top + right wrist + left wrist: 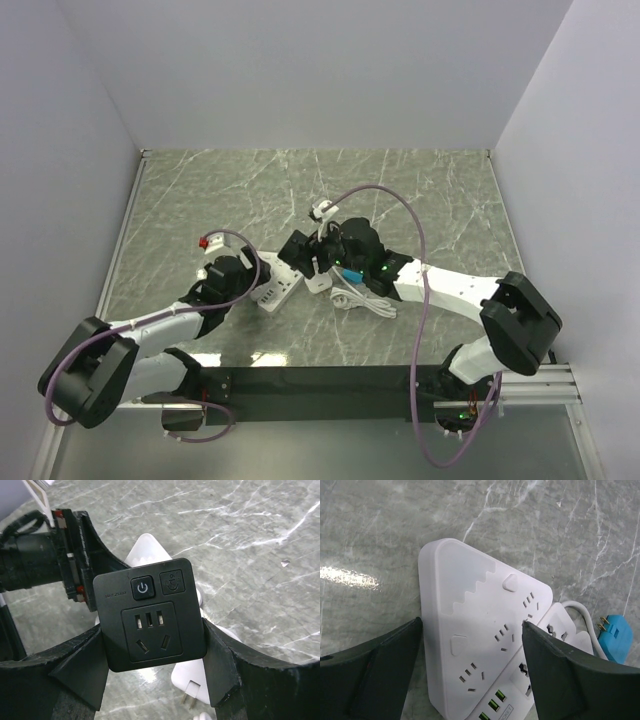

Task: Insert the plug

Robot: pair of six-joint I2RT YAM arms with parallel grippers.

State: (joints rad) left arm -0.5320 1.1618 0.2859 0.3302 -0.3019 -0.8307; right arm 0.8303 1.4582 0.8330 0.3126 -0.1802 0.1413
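Note:
A white wedge-shaped power strip (480, 625) lies on the marble table (200, 200); it also shows in the top view (282, 290). My left gripper (471, 625) straddles its near end, one finger against each side, holding it. My right gripper (152, 650) is shut on a black square plug-in adapter (150, 612), whose socket face and power button face the camera. In the top view the adapter (300, 246) hangs just right of and above the strip. Its prongs are hidden.
A blue plug (615, 637) with brass prongs lies beside the strip's far end. A white charger (192, 685) with two prongs lies on the table under the adapter. A white cable (365, 303) coils by the right arm. White walls surround the table.

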